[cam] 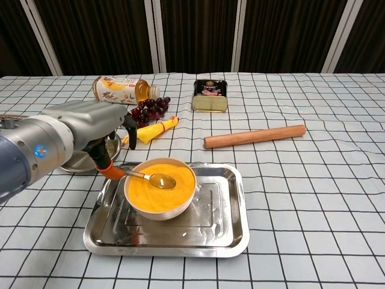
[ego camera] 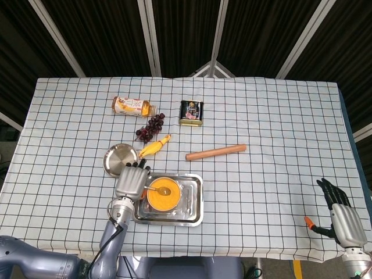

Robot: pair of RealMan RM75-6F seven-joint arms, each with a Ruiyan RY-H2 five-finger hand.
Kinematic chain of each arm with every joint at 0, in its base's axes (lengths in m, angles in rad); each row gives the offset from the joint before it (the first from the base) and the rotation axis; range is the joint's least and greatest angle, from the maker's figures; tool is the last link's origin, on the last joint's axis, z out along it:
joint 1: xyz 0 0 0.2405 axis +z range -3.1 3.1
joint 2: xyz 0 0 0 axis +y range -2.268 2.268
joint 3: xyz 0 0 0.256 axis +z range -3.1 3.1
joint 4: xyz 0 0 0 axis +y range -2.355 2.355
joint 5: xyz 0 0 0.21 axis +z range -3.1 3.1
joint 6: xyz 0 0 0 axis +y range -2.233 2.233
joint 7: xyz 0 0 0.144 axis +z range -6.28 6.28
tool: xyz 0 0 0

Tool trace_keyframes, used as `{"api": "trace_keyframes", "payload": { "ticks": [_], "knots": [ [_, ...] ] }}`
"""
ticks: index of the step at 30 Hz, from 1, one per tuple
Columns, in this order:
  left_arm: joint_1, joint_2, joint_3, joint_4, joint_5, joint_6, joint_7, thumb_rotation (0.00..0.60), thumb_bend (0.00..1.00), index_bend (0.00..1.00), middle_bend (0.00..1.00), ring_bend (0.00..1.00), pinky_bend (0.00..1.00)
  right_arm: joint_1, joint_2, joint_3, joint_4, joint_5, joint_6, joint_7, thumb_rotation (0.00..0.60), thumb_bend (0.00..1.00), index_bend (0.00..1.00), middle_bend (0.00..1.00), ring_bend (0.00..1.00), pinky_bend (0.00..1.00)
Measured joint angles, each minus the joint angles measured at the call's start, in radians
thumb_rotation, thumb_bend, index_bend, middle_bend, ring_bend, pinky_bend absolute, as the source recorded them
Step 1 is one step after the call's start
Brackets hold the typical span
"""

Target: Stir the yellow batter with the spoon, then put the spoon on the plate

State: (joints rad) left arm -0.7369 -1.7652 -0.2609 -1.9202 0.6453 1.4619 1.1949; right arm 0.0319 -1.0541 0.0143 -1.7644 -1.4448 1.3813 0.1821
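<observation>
left hand [cam: 90,129] has just let go of the spoon [cam: 150,177], fingers opened, orange thumb tip beside the handle; spoon head lies in the yellow batter [cam: 161,185], near the middle of the bowl [cam: 157,208], handle running up and out over the bowl's left rim toward the hand. in head view the left hand [ego camera: 131,182] sits just left of the bowl, overlapping the tray's left edge. bowl stands in the left part of the steel tray [cam: 222,229], tray on the checked tablecloth [cam: 313,198]. round metal plate [ego camera: 118,157] lies just up-left of the tray, partly hidden behind the left hand in chest view, nothing seen on it. right hand [ego camera: 340,216] at the table's near right corner, well apart from everything, fingers spread and holding nothing, not seen in chest view. also on the cloth: rolling pin [cam: 254,136] right of centre, yellow piping bag [cam: 150,130] beside the plate, grapes [cam: 146,111] behind it, bottle [cam: 123,89] lying on its side, tin can [cam: 210,94] at the back
</observation>
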Motion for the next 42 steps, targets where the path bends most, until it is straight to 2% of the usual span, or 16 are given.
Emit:
{"api": "trace_keyframes", "payload": {
  "ticks": [2,4,7,9,10,14,17,26,35,42],
  "knots": [
    [0.010,0.031,0.008,-0.022,0.023,-0.001,-0.030,0.600,0.31,0.31,0.16,0.27,0.27,0.000,0.000,0.000,0.001,0.002,-0.002,-0.001,0.600,0.32,0.00,0.00,0.00,0.00],
    [0.021,0.063,0.018,-0.040,0.046,-0.003,-0.056,0.600,0.30,0.30,0.23,0.32,0.33,0.001,0.000,-0.001,0.000,0.004,-0.006,-0.003,0.600,0.32,0.00,0.00,0.00,0.00],
    [0.039,0.125,0.036,-0.070,0.085,-0.007,-0.093,0.600,0.30,0.30,0.42,0.48,0.48,0.002,-0.001,-0.001,-0.004,0.006,-0.008,-0.007,0.600,0.32,0.00,0.00,0.00,0.00],
    [0.049,0.172,0.050,-0.087,0.114,-0.011,-0.112,0.600,0.30,0.30,0.58,0.62,0.62,0.002,-0.001,-0.001,-0.006,0.006,-0.007,-0.011,0.600,0.32,0.00,0.00,0.00,0.00],
    [0.053,0.192,0.055,-0.093,0.125,-0.013,-0.120,0.600,0.30,0.31,0.63,0.66,0.66,0.002,-0.002,-0.001,-0.007,0.005,-0.007,-0.013,0.600,0.32,0.00,0.00,0.00,0.00],
    [0.067,0.269,0.069,-0.116,0.162,-0.029,-0.165,0.600,0.30,0.40,0.88,0.88,0.87,0.002,-0.003,-0.003,-0.009,0.005,-0.008,-0.018,0.600,0.32,0.00,0.00,0.00,0.00],
    [0.066,0.292,0.073,-0.120,0.174,-0.045,-0.184,0.600,0.30,0.48,0.97,0.96,0.94,0.001,-0.003,-0.003,-0.010,0.006,-0.008,-0.018,0.600,0.32,0.00,0.00,0.00,0.00],
    [0.015,0.256,0.078,-0.101,0.094,-0.063,-0.097,0.600,0.47,0.48,0.99,0.98,0.95,0.001,-0.001,-0.002,-0.013,0.008,-0.008,-0.017,0.600,0.32,0.00,0.00,0.00,0.00],
    [-0.069,0.140,0.060,-0.069,-0.052,-0.050,0.013,0.600,0.49,0.47,0.99,0.98,0.96,0.004,0.004,0.001,-0.008,0.012,-0.014,0.002,0.600,0.32,0.00,0.00,0.00,0.00],
    [-0.106,0.091,0.060,-0.059,-0.097,-0.009,0.047,0.600,0.51,0.46,0.99,0.98,0.96,0.005,0.005,-0.001,-0.009,0.007,-0.015,0.005,0.600,0.32,0.00,0.00,0.00,0.00]
  ]
}}
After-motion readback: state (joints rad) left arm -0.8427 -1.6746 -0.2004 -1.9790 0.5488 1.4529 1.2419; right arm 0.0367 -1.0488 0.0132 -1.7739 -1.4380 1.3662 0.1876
